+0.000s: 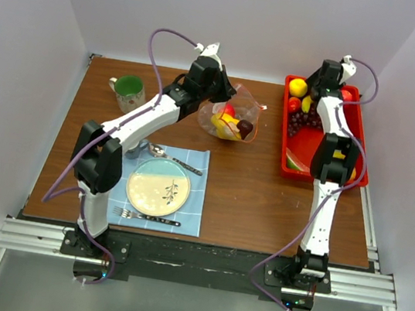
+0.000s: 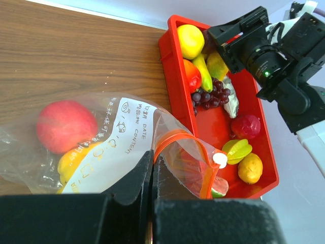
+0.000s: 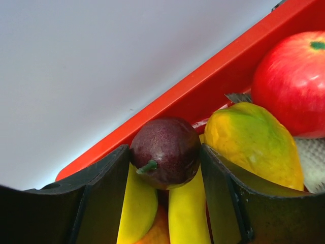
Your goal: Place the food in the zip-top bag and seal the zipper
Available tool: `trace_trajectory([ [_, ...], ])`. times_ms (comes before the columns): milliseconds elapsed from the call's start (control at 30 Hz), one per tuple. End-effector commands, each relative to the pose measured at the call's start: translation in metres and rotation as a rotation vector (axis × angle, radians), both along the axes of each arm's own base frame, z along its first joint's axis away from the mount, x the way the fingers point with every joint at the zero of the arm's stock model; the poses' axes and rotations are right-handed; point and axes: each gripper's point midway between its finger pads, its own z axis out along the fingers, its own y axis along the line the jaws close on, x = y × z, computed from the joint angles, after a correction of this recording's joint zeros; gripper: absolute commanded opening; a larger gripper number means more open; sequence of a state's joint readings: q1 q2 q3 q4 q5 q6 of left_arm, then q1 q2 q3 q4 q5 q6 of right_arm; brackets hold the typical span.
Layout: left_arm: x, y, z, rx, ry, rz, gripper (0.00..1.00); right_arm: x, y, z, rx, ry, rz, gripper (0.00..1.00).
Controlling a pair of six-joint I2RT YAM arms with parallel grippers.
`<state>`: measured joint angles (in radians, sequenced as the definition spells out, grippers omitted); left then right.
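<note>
My left gripper [image 2: 152, 158] is shut on the edge of the clear zip-top bag [image 2: 127, 127], just by its orange-red zipper [image 2: 177, 137] with the white slider [image 2: 220, 159]. The bag [image 1: 232, 120] lies at the table's middle back with a red apple [image 2: 66, 126] and a yellow piece [image 2: 71, 162] inside. In the far corner of the red tray [image 3: 203, 91], my right gripper [image 3: 165, 152] has both fingers against a dark purple round fruit [image 3: 167, 150], which rests on yellow bananas [image 3: 188, 213]. More food lies in the tray [image 2: 170, 66]: grapes [image 2: 208, 94], a lemon [image 2: 190, 40] and a starfruit [image 2: 238, 150].
A green mug [image 1: 129, 90] stands at the back left. A cream plate [image 1: 158, 187] sits on a blue cloth [image 1: 191, 216] with a spoon [image 1: 176, 159] and a fork [image 1: 144, 216]. The red tray [image 1: 363, 132] lies along the right edge. White walls close in on three sides.
</note>
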<state>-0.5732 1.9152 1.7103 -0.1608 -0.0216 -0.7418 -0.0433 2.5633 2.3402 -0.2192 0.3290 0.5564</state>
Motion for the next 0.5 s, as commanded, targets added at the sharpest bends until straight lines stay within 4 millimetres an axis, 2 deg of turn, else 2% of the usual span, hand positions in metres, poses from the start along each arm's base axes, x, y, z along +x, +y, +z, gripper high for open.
trace_trajectory([
  [0, 0.009, -0.003, 0.049, -0.066, -0.116, -0.006, 0.0, 0.005, -0.002, 0.001, -0.034, -0.007, -0.014, 0.6],
  [267, 0.011, -0.002, 0.045, -0.063, -0.111, -0.003, 0.0, 0.003, 0.0, -0.01, -0.033, 0.013, -0.009, 0.63],
  [400, 0.011, -0.003, 0.046, -0.065, -0.112, -0.004, 0.0, 0.001, 0.0, -0.001, -0.03, 0.002, -0.007, 0.63],
  [467, 0.01, -0.002, 0.046, -0.063, -0.111, -0.003, 0.0, 0.0, 0.0, 0.004, -0.029, -0.007, -0.008, 0.57],
])
